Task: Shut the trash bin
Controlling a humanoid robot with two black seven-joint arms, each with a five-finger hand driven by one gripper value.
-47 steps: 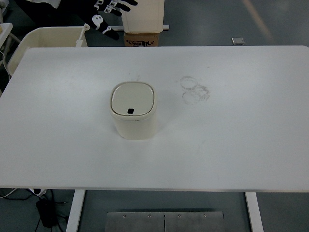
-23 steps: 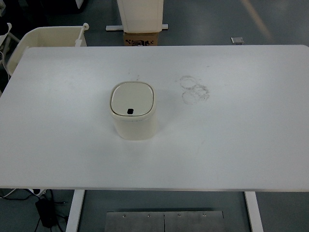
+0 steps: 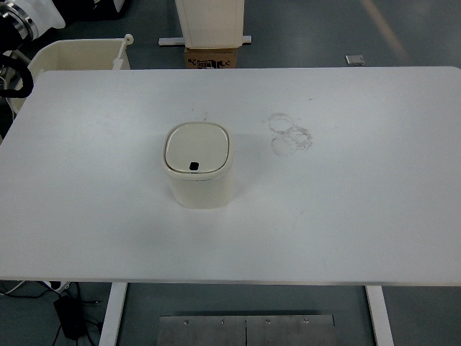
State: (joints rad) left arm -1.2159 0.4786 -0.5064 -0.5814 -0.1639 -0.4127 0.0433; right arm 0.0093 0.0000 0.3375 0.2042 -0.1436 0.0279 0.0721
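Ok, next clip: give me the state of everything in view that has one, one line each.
trash bin: upright on the table, lid down and shut flat.
table: bare but for the bin, with faint ring marks right of it.
cream tub: beyond the far left corner, open on top.
cardboard box: behind the far edge, mostly hidden.
Robot hands: one in view, at the top-left corner.

White bench (image 3: 346, 216), faint ring marks (image 3: 289, 134) right of centre. Grey floor (image 3: 324, 32) beyond the far edge. Cream tub (image 3: 75, 54) off the far-left corner. Cardboard box (image 3: 211, 58) under a white cabinet (image 3: 210, 21). Metal plate (image 3: 245, 330) below the near edge.
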